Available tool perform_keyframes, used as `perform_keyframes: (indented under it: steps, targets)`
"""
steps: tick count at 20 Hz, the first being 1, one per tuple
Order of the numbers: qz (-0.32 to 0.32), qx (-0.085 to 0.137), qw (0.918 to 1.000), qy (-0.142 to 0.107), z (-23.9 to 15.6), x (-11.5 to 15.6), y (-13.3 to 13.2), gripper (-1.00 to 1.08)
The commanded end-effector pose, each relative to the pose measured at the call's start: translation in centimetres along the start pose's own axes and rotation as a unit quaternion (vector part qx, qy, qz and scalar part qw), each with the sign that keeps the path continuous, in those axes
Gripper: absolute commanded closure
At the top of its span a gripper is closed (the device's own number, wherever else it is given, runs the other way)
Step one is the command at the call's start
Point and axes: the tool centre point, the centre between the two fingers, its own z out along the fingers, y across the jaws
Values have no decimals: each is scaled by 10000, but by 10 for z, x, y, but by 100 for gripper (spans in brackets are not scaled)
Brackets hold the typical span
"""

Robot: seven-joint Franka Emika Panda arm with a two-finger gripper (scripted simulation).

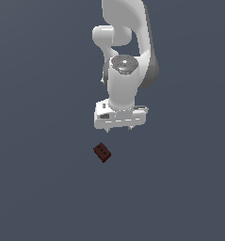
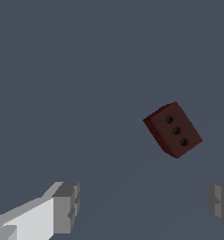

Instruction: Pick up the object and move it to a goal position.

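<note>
Plain grey-blue worktop, bare: one block point(image 2: 173, 130), three-holed, lying free just ahead of the gripper point(image 1: 119, 128), outside its wide-open, empty jaws; step in hand, approach; next move likely calls for centring, aligning, then descending.

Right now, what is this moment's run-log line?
phase: approach | gripper: open, empty, above surface | block: on surface, ungrasped, three holes on top | goal: not visible

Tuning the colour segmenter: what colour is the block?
Dark reddish-brown block, with dark holes on top; clearest in the wrist view.
</note>
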Motion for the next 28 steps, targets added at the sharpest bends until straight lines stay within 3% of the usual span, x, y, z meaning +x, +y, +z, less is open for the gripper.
perform_keyframes:
  steps: [1, 14, 28]
  targets:
    - [-76, -3, 10000, -4, 2, 1, 2, -92]
    - [-1082, -20, 9941, -38, 33, 15, 30, -92]
    - [-2493, 21, 9684, -62, 81, 28, 71, -92]
